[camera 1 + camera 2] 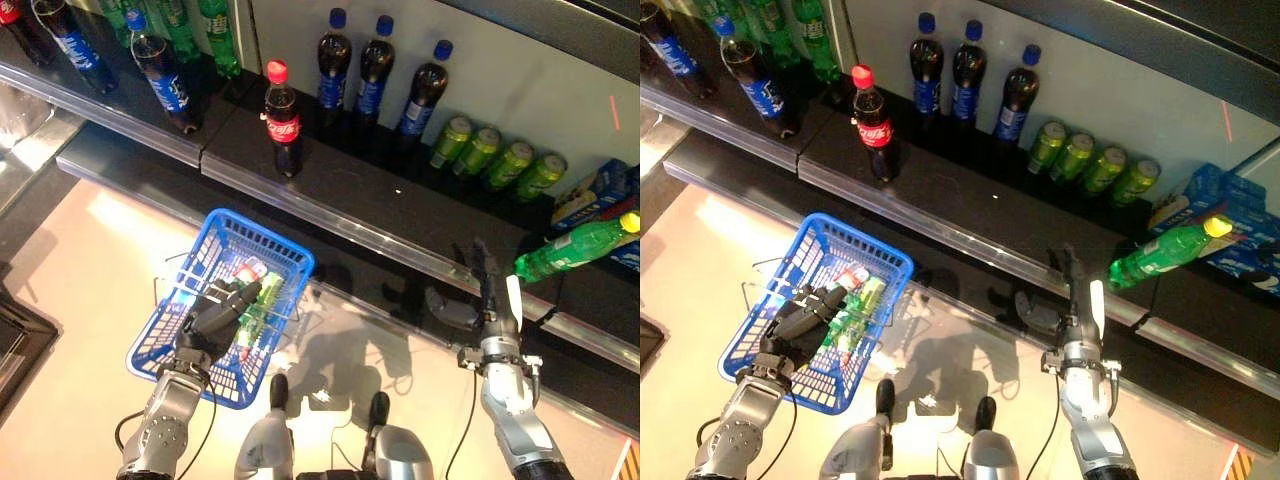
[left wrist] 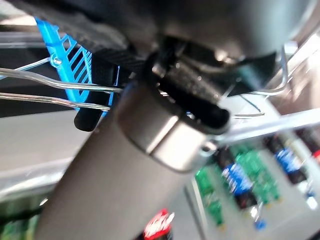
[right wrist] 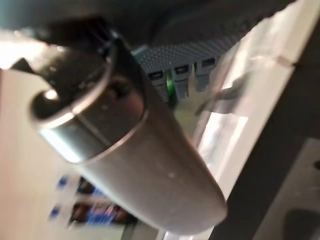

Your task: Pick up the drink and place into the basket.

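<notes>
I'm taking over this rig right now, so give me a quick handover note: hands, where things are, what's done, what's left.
Left hand: curled on the handle of the blue basket, holding it in front of the shelf.
Right hand: open, empty, fingers straight, by the shelf edge near a green bottle standing upright.
Done: some drinks already lie in the basket.
Left: probably grasp the green bottle and place it in the basket.

The basket (image 1: pixel 285 262) is bright blue plastic with an open lattice pattern and silver wire handles. Inside it lie green bottles (image 1: pixel 256 312) (one item there shows red and white). The dark left hand (image 1: pixel 215 318) sits over them. On the black shelf (image 1: pixel 330 190), a cola bottle (image 1: pixel 283 118) has a red cap and label, the bottles (image 1: pixel 378 80) behind wear blue caps and labels, the cans (image 1: pixel 497 160) are yellow-green, and a green bottle (image 1: pixel 580 247) has a yellow cap.
</notes>
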{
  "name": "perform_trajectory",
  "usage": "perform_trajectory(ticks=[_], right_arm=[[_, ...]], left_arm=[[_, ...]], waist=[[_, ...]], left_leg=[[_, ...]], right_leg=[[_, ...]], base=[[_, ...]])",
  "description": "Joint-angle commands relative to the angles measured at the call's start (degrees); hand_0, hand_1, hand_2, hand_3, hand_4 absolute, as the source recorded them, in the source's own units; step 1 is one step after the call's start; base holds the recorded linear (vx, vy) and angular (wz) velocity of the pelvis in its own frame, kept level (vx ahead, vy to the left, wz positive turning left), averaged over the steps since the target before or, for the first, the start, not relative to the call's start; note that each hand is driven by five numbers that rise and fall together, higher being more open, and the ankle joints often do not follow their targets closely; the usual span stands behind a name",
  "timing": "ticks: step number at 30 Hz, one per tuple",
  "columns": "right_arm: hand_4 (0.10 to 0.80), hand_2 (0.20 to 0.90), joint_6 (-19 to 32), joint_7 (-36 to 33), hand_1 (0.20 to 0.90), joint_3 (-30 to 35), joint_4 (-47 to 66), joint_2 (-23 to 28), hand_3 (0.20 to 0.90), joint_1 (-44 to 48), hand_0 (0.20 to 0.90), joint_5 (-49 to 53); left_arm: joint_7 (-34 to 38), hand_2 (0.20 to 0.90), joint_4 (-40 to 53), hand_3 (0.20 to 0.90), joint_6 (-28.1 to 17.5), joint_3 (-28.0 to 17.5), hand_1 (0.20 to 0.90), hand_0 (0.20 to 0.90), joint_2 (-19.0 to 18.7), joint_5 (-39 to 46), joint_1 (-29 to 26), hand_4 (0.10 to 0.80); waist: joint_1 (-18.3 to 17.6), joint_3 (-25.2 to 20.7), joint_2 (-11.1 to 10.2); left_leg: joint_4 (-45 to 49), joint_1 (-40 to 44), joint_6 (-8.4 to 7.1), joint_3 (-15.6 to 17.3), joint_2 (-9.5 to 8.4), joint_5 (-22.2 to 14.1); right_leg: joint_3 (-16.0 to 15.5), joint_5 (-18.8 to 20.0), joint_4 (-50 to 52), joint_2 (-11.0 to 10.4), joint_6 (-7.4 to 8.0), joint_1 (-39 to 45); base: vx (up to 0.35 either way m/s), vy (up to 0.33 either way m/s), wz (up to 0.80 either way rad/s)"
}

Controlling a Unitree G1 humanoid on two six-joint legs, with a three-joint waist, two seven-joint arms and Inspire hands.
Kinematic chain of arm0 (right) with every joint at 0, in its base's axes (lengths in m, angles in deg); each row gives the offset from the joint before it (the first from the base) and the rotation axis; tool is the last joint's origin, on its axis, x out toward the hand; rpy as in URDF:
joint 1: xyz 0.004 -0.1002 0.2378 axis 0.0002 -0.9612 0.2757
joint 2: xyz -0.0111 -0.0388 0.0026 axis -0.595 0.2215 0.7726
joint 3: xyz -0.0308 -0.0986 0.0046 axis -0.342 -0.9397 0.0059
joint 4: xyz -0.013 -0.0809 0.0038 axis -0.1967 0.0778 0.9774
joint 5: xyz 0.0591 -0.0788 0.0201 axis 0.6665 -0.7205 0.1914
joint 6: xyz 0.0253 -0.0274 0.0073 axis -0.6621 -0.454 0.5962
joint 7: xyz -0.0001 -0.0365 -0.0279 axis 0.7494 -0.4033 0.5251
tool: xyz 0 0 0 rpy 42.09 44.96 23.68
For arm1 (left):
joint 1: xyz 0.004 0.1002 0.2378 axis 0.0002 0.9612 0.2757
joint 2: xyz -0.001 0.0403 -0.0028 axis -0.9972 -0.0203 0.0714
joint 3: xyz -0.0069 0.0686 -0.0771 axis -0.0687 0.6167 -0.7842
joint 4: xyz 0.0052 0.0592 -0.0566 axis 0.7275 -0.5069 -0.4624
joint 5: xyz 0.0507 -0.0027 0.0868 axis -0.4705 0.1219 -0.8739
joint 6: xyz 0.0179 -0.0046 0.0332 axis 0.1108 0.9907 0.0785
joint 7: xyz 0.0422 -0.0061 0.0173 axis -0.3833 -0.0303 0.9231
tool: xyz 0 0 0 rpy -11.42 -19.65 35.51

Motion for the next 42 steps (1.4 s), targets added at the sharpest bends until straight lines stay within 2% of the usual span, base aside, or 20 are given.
perform_trajectory(ticks=[1,7,12,16,19,22,23,25,26,27,28,29,31,32,36,38,40,42], right_arm=[[0.8,0.9,6.29,-3.67,0.9,0.51,-5.83,4.43,0.9,-4.25,0.9,3.98],[0.8,0.9,6.56,-6.13,0.9,2.82,-12.76,4.23,0.9,-4.38,0.9,6.27],[0.8,0.9,6.6,-7.3,0.9,2.67,-18.01,4.64,0.9,-5.13,0.9,5.79],[0.8,0.9,7.97,-7.84,0.9,3.3,-24.4,4.59,0.9,-5.11,0.9,7.05],[0.8,0.9,8.86,-6.93,0.9,4.13,-29.28,4.74,0.9,-4.56,0.9,8.8],[0.8,0.9,8.91,-1.41,0.9,4.93,-36.1,3.97,0.9,-3.24,0.9,11.93],[0.8,0.9,7.84,2.87,0.9,4.89,-38.0,3.59,0.9,-2.93,0.9,15.13],[0.8,0.9,6.14,9.51,0.9,5.11,-41.11,2.93,0.9,-2.4,0.9,19.26],[0.8,0.9,6.33,14.51,0.9,4.73,-44.38,2.12,0.9,-2.04,0.9,21.64],[0.8,0.9,6.59,16.0,0.9,4.58,-45.73,1.91,0.9,-1.73,0.9,22.34],[0.8,0.9,6.85,19.6,0.9,3.94,-49.87,1.26,0.9,-0.8,0.9,23.73],[0.8,0.9,6.72,20.21,0.9,3.77,-50.66,1.21,0.9,-0.51,0.9,24.16],[0.8,0.9,6.32,22.29,0.9,3.42,-53.67,0.8,0.9,0.56,0.9,24.94],[0.8,0.9,5.86,22.37,0.9,3.21,-54.56,0.51,0.9,0.9,0.9,25.41],[0.8,0.9,2.75,22.87,0.9,2.64,-55.61,0.03,0.9,1.7,0.9,25.72],[0.8,0.9,1.65,22.78,0.9,2.66,-55.7,0.0,0.9,1.84,0.9,26.07],[0.8,0.9,-0.19,22.51,0.9,2.37,-55.78,-0.04,0.9,1.69,0.9,24.49],[0.8,0.9,-0.89,22.82,0.9,1.42,-55.29,0.31,0.9,1.83,0.9,23.53]], left_arm=[[-8.43,0.3,5.27,0.2,-16.9,-5.96,0.3,0.3,-0.2,-1.0,-3.8,0.1],[-7.25,0.3,-3.77,0.2,-16.02,-6.86,0.3,0.3,-0.52,-3.34,-3.12,0.1],[-5.99,0.3,-15.13,0.2,-14.97,-5.52,0.3,0.3,-0.48,-5.93,-4.03,0.1],[-6.24,0.3,-24.54,0.2,-14.45,-3.57,0.3,0.3,-0.64,-8.76,-6.07,0.1],[-5.63,0.3,-28.33,0.2,-12.33,-2.65,0.3,0.3,-1.65,-9.5,-7.02,0.1],[-5.78,0.3,-32.72,0.2,-10.32,-3.03,0.3,0.3,-2.5,-11.9,-6.01,0.1],[-6.18,0.3,-33.97,0.2,-9.7,-2.88,0.3,0.3,-2.48,-12.59,-5.56,0.1],[-6.41,0.3,-35.82,0.2,-9.02,-2.92,0.3,0.3,-2.38,-14.4,-5.27,0.1],[-7.4,0.3,-38.63,0.2,-9.65,-2.96,0.3,0.3,-2.12,-15.11,-5.13,0.1],[-7.97,0.3,-39.98,0.2,-9.82,-2.89,0.3,0.3,-2.02,-15.15,-5.24,0.1],[-8.93,0.3,-44.36,0.2,-10.61,-2.53,0.3,0.3,-1.59,-14.49,-5.66,0.1],[-8.89,0.3,-45.27,0.2,-10.53,-2.45,0.3,0.3,-1.5,-14.25,-5.91,0.1],[-8.31,0.3,-49.29,0.2,-10.1,-2.43,0.3,0.3,-1.01,-14.53,-7.05,0.1],[-8.32,0.3,-51.03,0.2,-9.93,-2.45,0.3,0.3,-0.78,-15.18,-7.63,0.1],[-8.34,0.3,-53.55,0.2,-8.27,-3.61,0.3,0.3,-0.33,-15.52,-7.91,0.1],[-8.93,0.3,-53.75,0.2,-8.19,-3.34,0.3,0.3,0.19,-16.22,-7.65,0.1],[-9.53,0.3,-53.45,0.2,-7.7,-2.58,0.3,0.3,1.36,-17.09,-7.06,0.1],[-8.81,0.3,-51.48,0.2,-6.65,-1.39,0.3,0.3,2.38,-16.48,-6.55,0.1]], waist=[[-0.98,-20.57,4.27],[-1.6,-20.12,4.61],[-3.21,-19.23,4.79],[-4.97,-18.57,4.19],[-5.73,-18.32,3.74],[-5.21,-17.61,2.86],[-4.88,-17.22,3.01],[-4.05,-17.22,3.42],[-3.43,-17.39,3.96],[-3.19,-17.47,4.13],[-2.99,-17.99,4.61],[-2.96,-18.11,4.68],[-2.84,-19.04,4.64],[-2.73,-19.4,4.47],[-2.7,-20.52,4.55],[-2.72,-20.5,4.73],[-2.15,-20.45,4.71],[-1.34,-20.13,4.75]], left_leg=[[-0.13,3.28,-0.11,3.92,0.82,-6.93],[-0.13,3.89,0.1,4.76,0.69,-7.39],[-0.13,4.53,1.8,4.52,-0.2,-7.71],[-0.13,4.6,3.35,4.74,-2.08,-8.44],[-0.13,4.73,3.3,6.2,-3.11,-8.96],[-0.13,5.05,2.0,11.27,-3.98,-9.82],[-0.13,5.06,2.19,12.34,-3.79,-9.88],[-0.13,4.32,2.57,13.79,-3.35,-9.19],[-0.13,3.72,3.07,14.68,-2.99,-8.67],[-0.13,3.48,3.2,14.96,-2.91,-8.46],[-0.13,2.74,3.67,15.33,-2.7,-8.01],[-0.13,2.64,3.76,15.34,-2.7,-8.0],[-0.13,2.08,3.71,14.94,-2.76,-7.66],[-0.13,2.06,3.69,14.71,-2.87,-7.65],[-0.13,3.35,2.35,14.67,-1.77,-6.95],[0.12,3.63,2.02,13.83,-1.51,-6.81],[1.95,3.03,1.53,9.77,-1.6,-6.87],[3.54,2.28,1.69,4.84,-2.52,-7.74]], right_leg=[[0.63,0.46,-0.16,-0.59,1.35,-1.46],[1.59,0.43,0.03,-0.54,1.33,-1.56],[4.77,-0.76,5.89,-0.4,1.27,-3.76],[8.23,2.73,9.36,-1.18,2.74,-6.96],[9.48,5.85,7.66,-2.02,3.65,-8.26],[5.23,12.21,5.09,-3.04,5.24,-12.11],[3.98,12.08,6.63,-2.94,5.18,-12.58],[1.94,9.48,9.54,-1.98,4.52,-12.75],[0.48,7.01,12.33,-1.0,3.68,-11.81],[0.4,6.1,13.4,-0.67,3.33,-11.62],[0.75,3.66,15.89,1.0,2.31,-10.97],[0.94,3.08,16.19,1.3,2.09,-10.89],[1.3,-0.27,13.36,3.26,1.15,-8.33],[1.16,-0.71,12.38,3.3,0.88,-7.52],[1.26,-3.13,6.03,5.82,-1.63,-4.54],[1.94,-3.85,5.6,6.63,-2.37,-4.0],[3.72,-3.68,4.99,7.08,-3.28,-3.53],[5.34,-3.77,5.11,7.17,-3.83,-3.41]], base=[[-0.003,0.028,-0.12],[-0.002,0.05,-0.1],[0.019,0.153,-0.14],[0.009,0.213,-0.33],[0.009,0.18,-0.35],[-0.07,0.07,-0.72],[-0.133,0.03,-1.08],[-0.154,0.01,-0.81],[-0.153,-0.017,-0.68],[-0.181,-0.024,-0.7],[-0.112,-0.03,-0.65],[-0.121,-0.063,-0.42],[-0.07,-0.117,-0.48],[-0.041,-0.167,-0.81],[-0.01,-0.199,-0.55],[0.005,-0.093,-0.06],[0.006,-0.038,-0.04],[0.001,0.041,-0.37]])
